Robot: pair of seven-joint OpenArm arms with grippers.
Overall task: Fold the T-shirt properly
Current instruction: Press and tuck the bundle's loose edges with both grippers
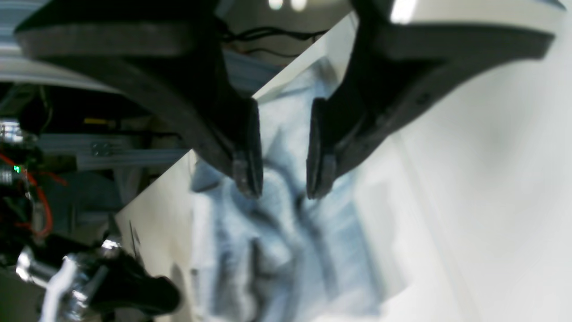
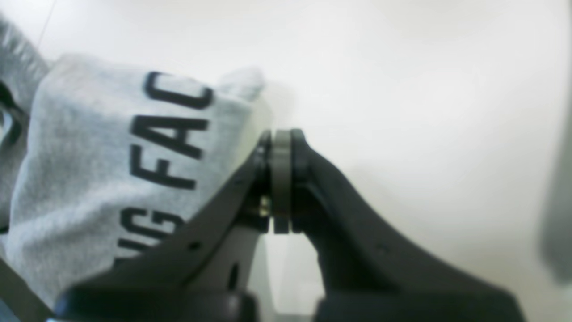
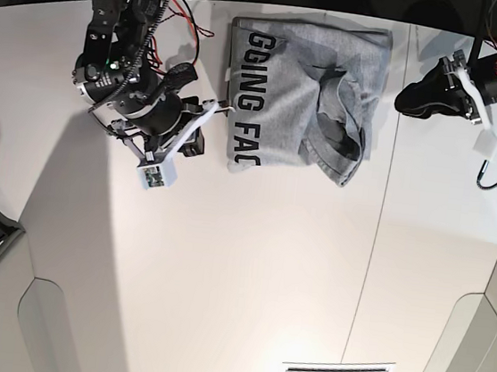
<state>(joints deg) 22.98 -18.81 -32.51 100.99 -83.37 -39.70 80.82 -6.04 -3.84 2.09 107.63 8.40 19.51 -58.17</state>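
At the table's (image 3: 248, 267) far edge, folded T-shirt (image 3: 299, 93); left jaws parted, empty; right jaws closed, empty.

My base camera looks straight down over the table (image 3: 248, 267). Both wrist cameras sit close behind their jaws, facing the T-shirt (image 3: 299, 97), which all views share; the left seems blurred.

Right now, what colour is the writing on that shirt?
Black block letters on the grey shirt; clearest in the right wrist view.
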